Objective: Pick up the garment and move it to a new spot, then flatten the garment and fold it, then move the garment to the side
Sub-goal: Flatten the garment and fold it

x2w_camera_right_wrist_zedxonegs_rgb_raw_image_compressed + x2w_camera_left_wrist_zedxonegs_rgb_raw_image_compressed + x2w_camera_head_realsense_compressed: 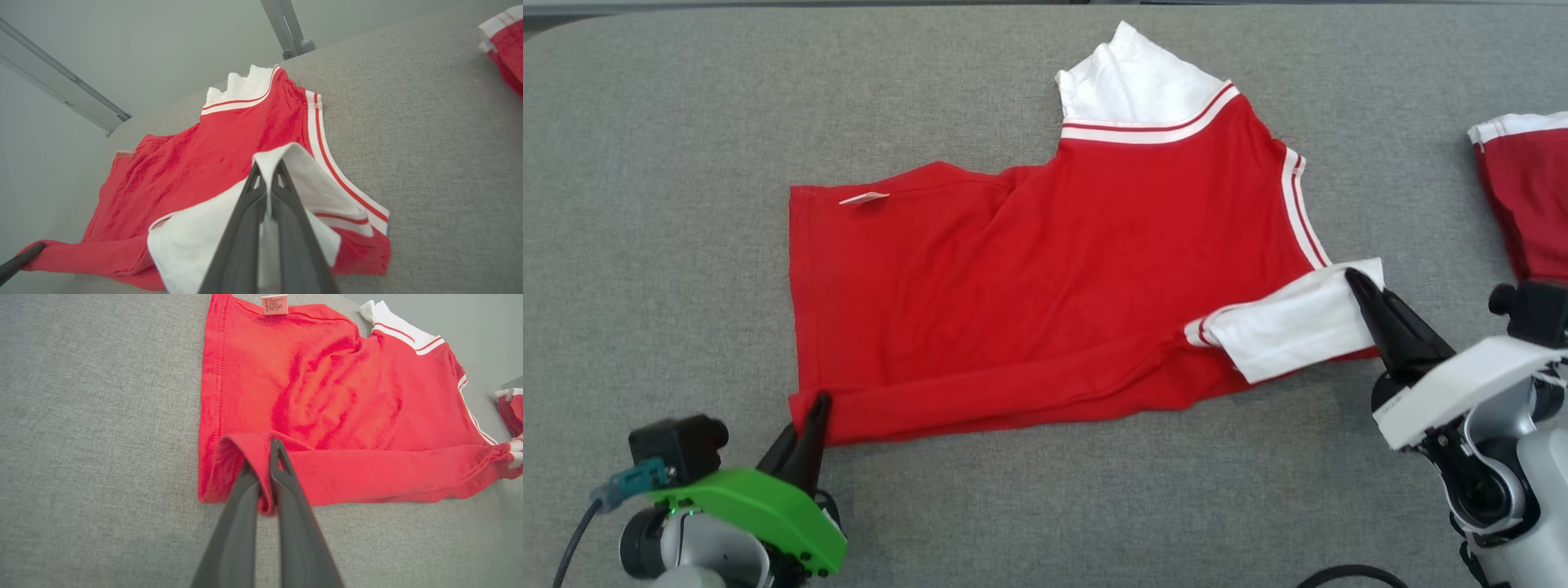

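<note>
On tabletop (686,122), red-and-white garment (1054,269), hem (241,449) clamped in left end effector (818,402), sleeve (1290,327) apparently in right end effector (1357,279).

The left end effector (817,402) at lower left and the right end effector (1357,278) at lower right, fingers angled forward, each pinch the garment (1054,269).

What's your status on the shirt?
Left pincer shut on shirt hem corner. Right pincer shut on white sleeve. Near edge folded over. Second red garment at right, apart.

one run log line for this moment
phase: folding | left gripper: shut on garment hem | right gripper: shut on sleeve | near edge raised
</note>
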